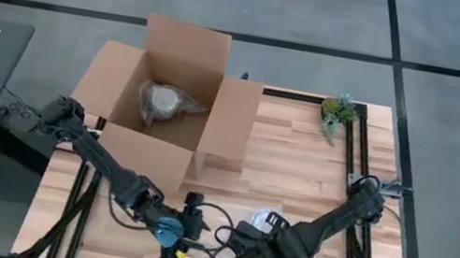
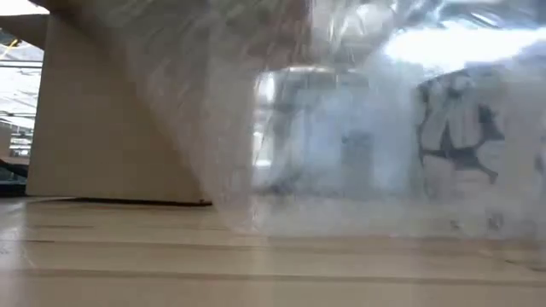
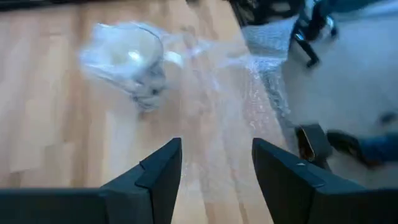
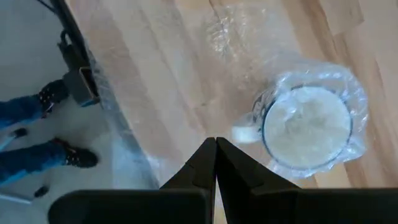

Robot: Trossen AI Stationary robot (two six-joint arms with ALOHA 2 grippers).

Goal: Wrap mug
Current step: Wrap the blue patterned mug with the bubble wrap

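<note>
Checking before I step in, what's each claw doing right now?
Left claw: open, holding nothing.
Right claw: closed; nothing visibly between its fingers.

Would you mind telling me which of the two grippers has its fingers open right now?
The left gripper: its two fingers stand apart, aimed at the wrapped mug. The right gripper has its fingers pressed together.

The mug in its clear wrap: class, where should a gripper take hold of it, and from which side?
Grip the mug across its rim from above: it stands upright, mouth up, on the table. Keep clear of the handle stub, and expect the loose plastic wrap to slip. The left gripper, open, looks better placed than the shut right gripper.
</note>
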